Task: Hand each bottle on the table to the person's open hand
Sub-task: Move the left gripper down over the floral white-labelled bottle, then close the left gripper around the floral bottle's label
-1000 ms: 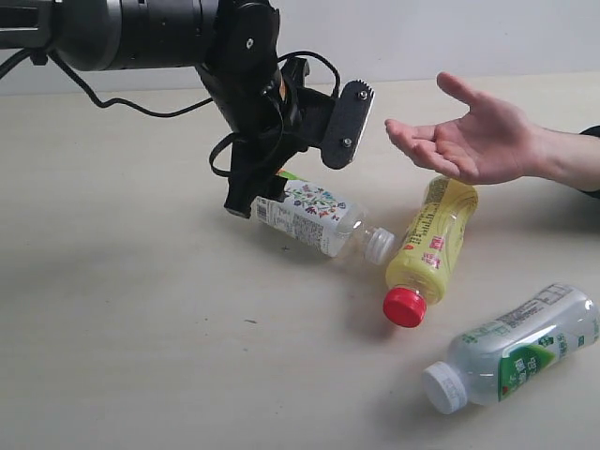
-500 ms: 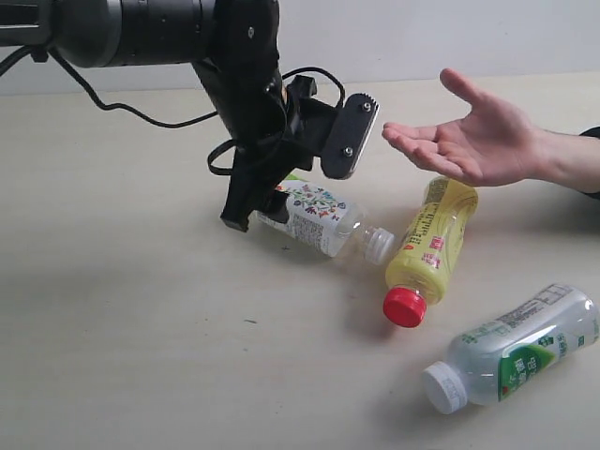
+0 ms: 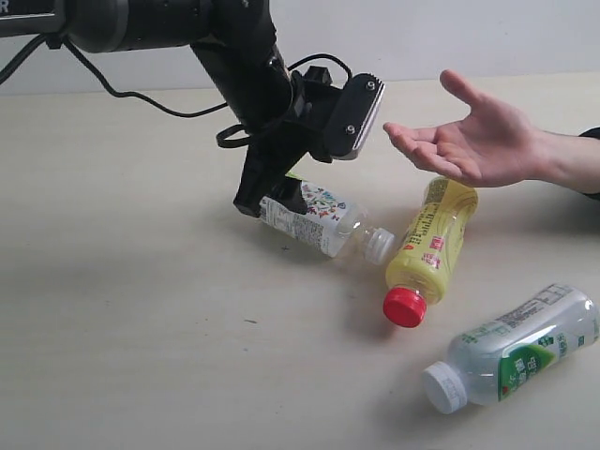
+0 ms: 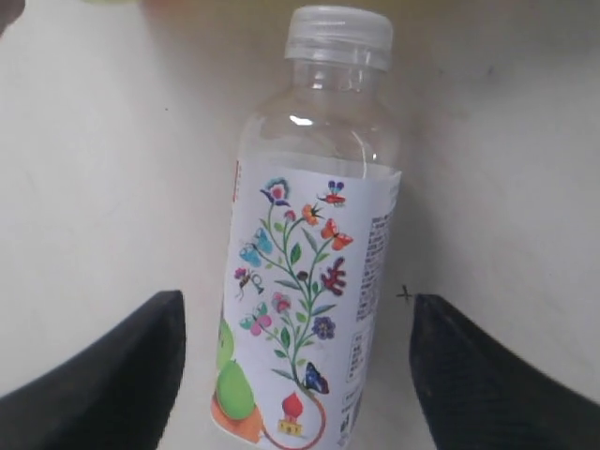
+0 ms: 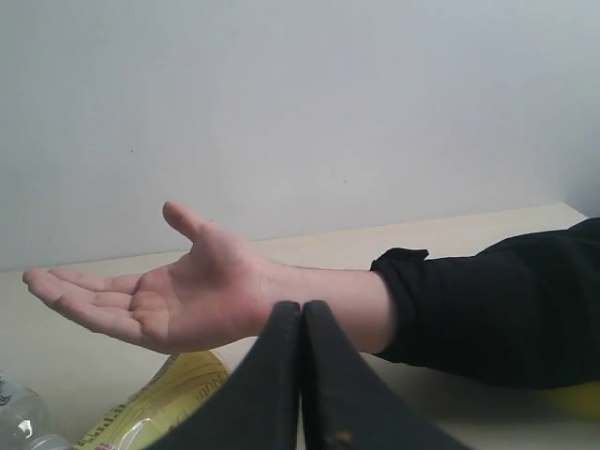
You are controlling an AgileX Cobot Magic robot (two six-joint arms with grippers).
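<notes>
Exterior view: the left gripper (image 3: 270, 199) hovers part open above the short illustrated bottle (image 3: 314, 217) on the table, not touching it. The person's open hand (image 3: 473, 141) waits at the bottle's two o'clock. The right gripper (image 5: 302, 314) is pressed closed, empty.

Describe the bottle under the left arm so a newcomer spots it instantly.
On the pale table, look below the black left arm, left of the open hand. The short clear bottle lies on its side; unlike the yellow bottle and green-labelled bottle, its white label shows flowers and butterflies.
</notes>
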